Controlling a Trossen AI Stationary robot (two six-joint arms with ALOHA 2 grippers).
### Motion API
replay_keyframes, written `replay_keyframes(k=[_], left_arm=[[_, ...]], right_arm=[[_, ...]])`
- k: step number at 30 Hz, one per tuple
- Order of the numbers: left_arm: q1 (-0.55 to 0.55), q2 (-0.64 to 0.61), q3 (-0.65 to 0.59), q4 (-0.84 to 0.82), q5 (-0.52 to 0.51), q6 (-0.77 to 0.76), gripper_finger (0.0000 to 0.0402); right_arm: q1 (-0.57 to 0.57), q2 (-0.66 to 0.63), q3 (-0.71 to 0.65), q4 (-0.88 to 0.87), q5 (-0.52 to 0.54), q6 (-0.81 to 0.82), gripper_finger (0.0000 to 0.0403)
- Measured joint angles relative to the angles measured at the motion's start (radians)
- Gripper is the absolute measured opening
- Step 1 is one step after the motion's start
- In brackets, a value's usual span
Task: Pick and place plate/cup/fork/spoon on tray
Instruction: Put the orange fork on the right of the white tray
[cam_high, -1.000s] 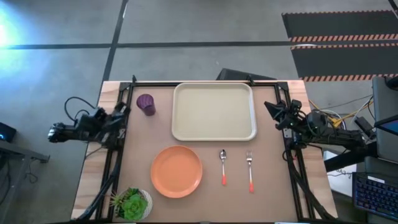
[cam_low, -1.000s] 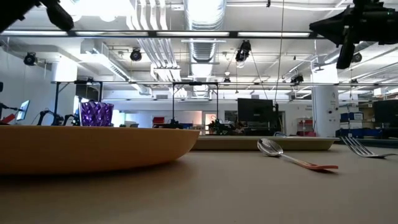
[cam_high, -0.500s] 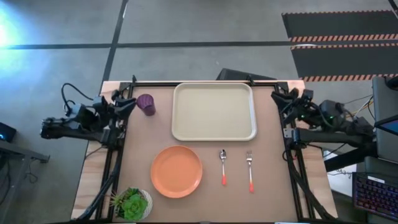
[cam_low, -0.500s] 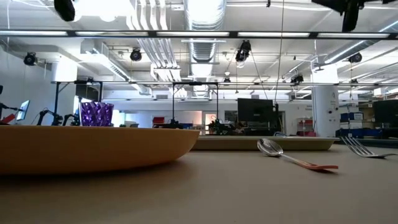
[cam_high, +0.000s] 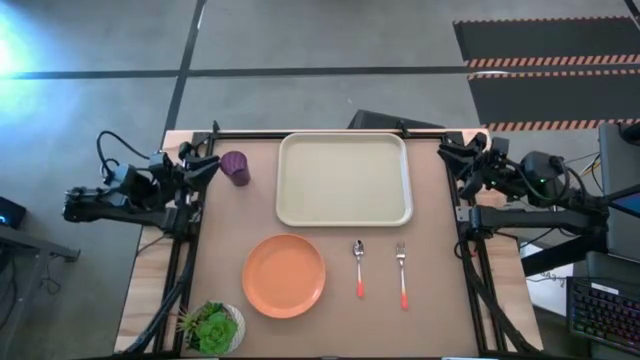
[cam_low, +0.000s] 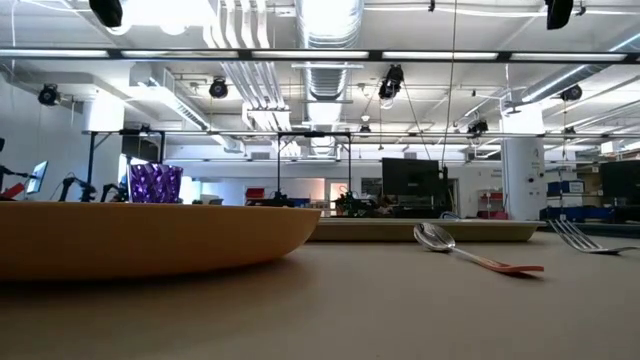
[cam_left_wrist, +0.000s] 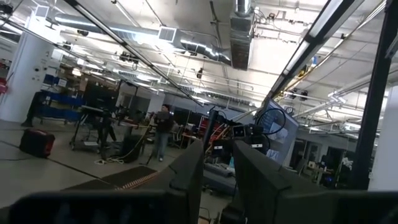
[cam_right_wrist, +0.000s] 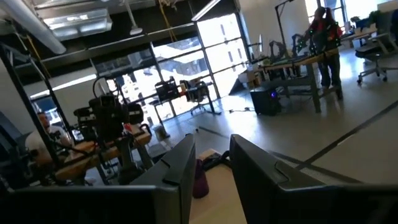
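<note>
The cream tray (cam_high: 345, 180) lies at the table's far middle. The purple cup (cam_high: 235, 167) stands upright left of it and also shows in the low view (cam_low: 155, 184). The orange plate (cam_high: 284, 275) lies near the front. Right of it lie the spoon (cam_high: 359, 268) and the fork (cam_high: 402, 275), handles toward the near edge. My left gripper (cam_high: 205, 163) hovers open at the table's left edge, just left of the cup. My right gripper (cam_high: 455, 160) hovers open at the right edge, beside the tray's far right corner. Both hold nothing.
A white pot with a green plant (cam_high: 212, 327) stands at the near left corner. Black frame rails (cam_high: 180, 260) run along the table's left and right edges. A person stands far off in the room in the left wrist view (cam_left_wrist: 163, 127).
Both arms have risen: in the low view their grippers have gone up to the picture's top edge. My left gripper has moved toward the cup and the far edge. My right gripper has moved toward the far edge. The tableware has stayed where it was.
</note>
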Motion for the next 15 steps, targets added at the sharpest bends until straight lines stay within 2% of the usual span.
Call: replay_keyframes(k=[15], left_arm=[[0.000,0.019,-0.002,0.005,-0.030,-0.001,0.0073]], right_arm=[[0.000,0.005,0.000,0.000,-0.001,-0.003,0.0091]])
